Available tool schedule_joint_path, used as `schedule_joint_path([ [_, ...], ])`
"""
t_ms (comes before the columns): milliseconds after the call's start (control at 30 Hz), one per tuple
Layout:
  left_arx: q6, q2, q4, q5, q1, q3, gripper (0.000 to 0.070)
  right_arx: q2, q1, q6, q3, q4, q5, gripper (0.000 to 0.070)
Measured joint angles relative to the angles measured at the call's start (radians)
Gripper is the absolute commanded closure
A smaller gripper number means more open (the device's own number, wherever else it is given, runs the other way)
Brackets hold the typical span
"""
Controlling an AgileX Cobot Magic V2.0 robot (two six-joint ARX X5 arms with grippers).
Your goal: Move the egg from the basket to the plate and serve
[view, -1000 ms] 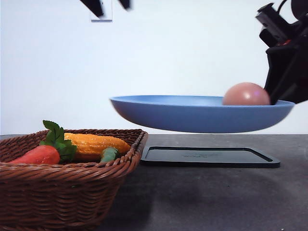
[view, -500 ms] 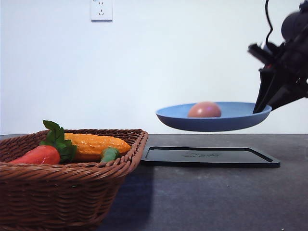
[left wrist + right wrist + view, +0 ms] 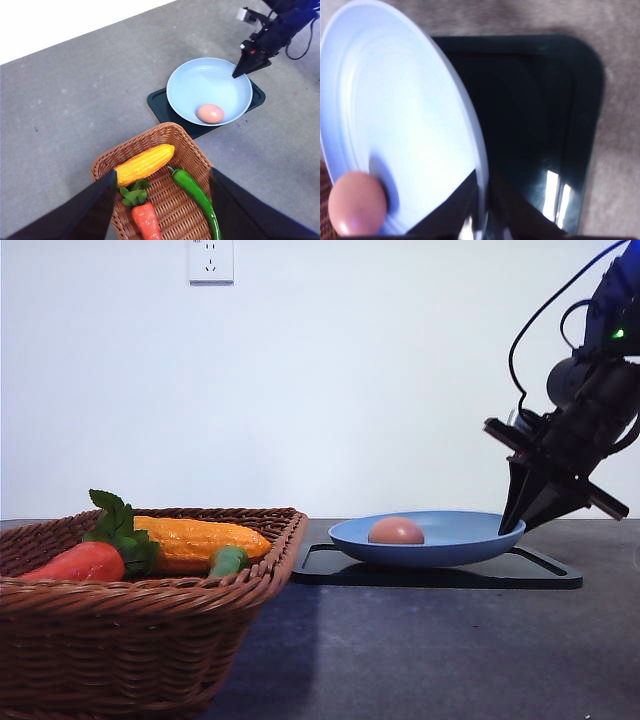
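The right gripper (image 3: 520, 523) is clamped on the plate's (image 3: 470, 540) right rim, the plate held just above the black tray (image 3: 545, 573). The egg (image 3: 396, 531) lies in the plate, left of the fingers. The left gripper (image 3: 160, 200) hangs spread apart over the basket (image 3: 130, 640), well away.

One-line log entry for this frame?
right gripper: shut on plate rim | egg: in plate | plate: over black tray | basket: no egg

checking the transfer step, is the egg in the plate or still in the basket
In the plate. The egg lies inside the plate, away from the basket.
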Motion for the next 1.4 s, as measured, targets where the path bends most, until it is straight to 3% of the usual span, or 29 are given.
schedule_joint_path([
  [533,-0.015,0.008,0.000,0.000,0.000,0.000,0.0325,0.009,0.005,0.008,0.004,-0.027,0.060,0.0700],
  [600,-0.015,0.009,0.000,0.000,0.000,0.000,0.0325,0.009,0.005,0.008,0.004,-0.027,0.061,0.0667],
  [733,-0.015,0.011,0.000,0.000,0.000,0.000,0.0325,0.009,0.007,0.008,0.005,-0.028,0.120,0.0517],
  [800,-0.015,0.011,0.000,0.000,0.000,0.000,0.0325,0.009,0.008,0.008,0.005,-0.030,0.140,0.0476],
  [1100,-0.015,0.023,0.004,0.000,0.000,0.000,0.0331,-0.020,-0.010,0.009,0.012,-0.069,0.139,0.0475],
  [1300,-0.001,0.040,0.066,0.000,0.000,0.000,0.0432,-0.182,-0.037,0.008,0.022,-0.093,0.140,0.0505],
  [1400,0.030,0.059,0.100,0.000,0.001,0.000,0.0574,-0.278,-0.039,0.008,0.027,-0.115,0.140,0.0583],
])
